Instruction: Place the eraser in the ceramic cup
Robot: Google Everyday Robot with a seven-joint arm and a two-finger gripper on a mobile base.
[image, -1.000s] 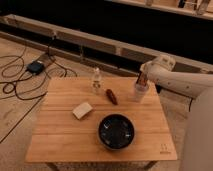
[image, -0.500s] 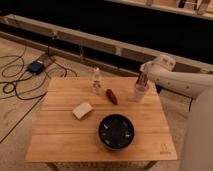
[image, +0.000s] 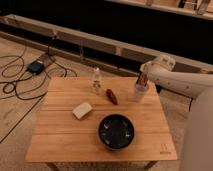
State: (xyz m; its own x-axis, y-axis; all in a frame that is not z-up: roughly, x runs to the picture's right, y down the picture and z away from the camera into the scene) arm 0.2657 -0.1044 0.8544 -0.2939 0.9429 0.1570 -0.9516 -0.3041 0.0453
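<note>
- White arm reaches in from the right; gripper poised directly above ceramic cup
- Fingers closed on eraser, a dark reddish bar held upright at the cup's mouth

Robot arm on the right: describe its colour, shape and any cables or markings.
The arm is off-white, smooth and tubular, with a rounded, bulbous joint near its end. Its tool is a darker, slim piece above the white ceramic cup. No cables or markings are visible on it.
</note>
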